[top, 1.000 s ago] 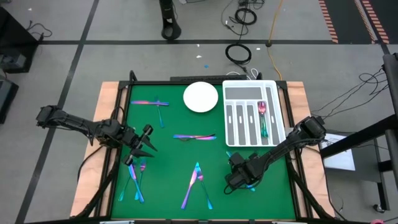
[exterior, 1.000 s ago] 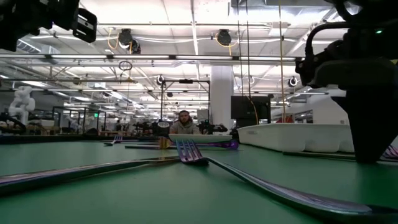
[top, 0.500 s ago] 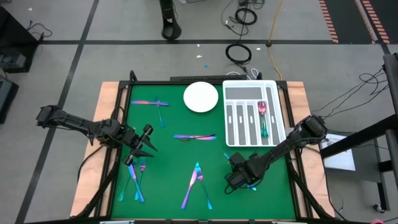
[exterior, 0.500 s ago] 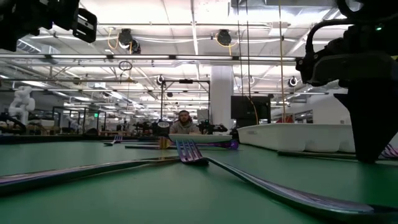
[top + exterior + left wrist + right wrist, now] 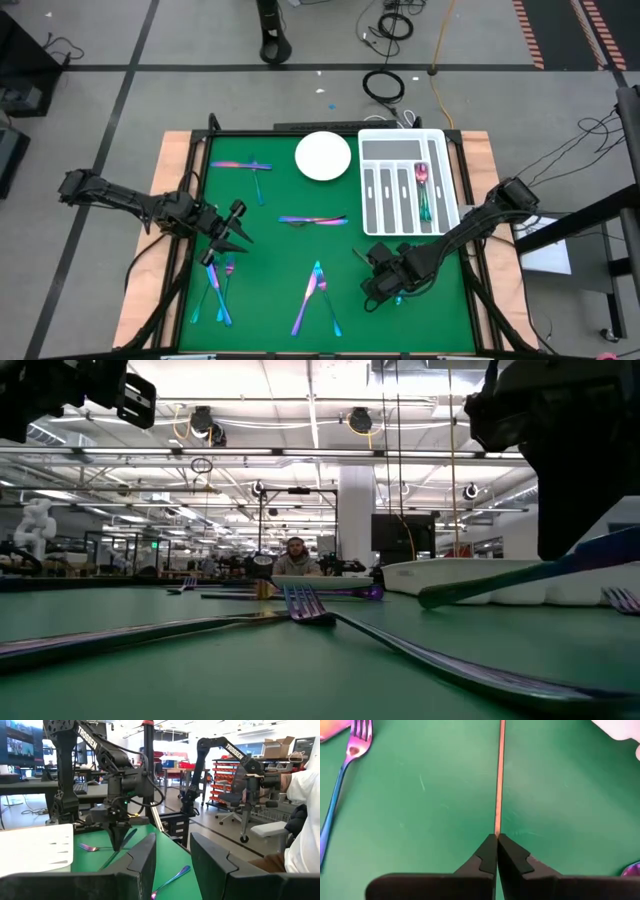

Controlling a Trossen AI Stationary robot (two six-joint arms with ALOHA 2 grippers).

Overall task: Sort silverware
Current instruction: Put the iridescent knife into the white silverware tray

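My right gripper [image 5: 384, 283] stands over the mat's near right part, shut on a slim teal-blue piece of silverware [image 5: 520, 573]; the right wrist view shows that piece edge-on [image 5: 499, 775]. At the left edge my left gripper [image 5: 236, 226] hovers open with nothing between its fingers [image 5: 172, 855]. More silverware lies flat on the green mat: a pair at the far left [image 5: 255, 167], a pair in the middle [image 5: 312, 220], a group near left [image 5: 218, 290] and a group near centre [image 5: 318, 298]. More than one piece lies in the white slotted tray [image 5: 380, 150]. My right gripper pinches the thin piece between its two fingertips, partway along the piece. The fingers come steeply from above and the piece runs straight away from them. It is tilted: one end is raised, and the other end [image 5: 425, 598] is low, touching the mat or not, I cannot tell.
A white round plate [image 5: 322, 156] sits at the far edge beside the tray. A fork [image 5: 342, 775] lies on the mat close to my right gripper. A person sits past the table's far edge [image 5: 295, 560], another sits beside the table [image 5: 305, 820].
My right gripper has risen from the mat. The teal-blue piece has come up with it: one end is lifted and it now slants down toward its other end.
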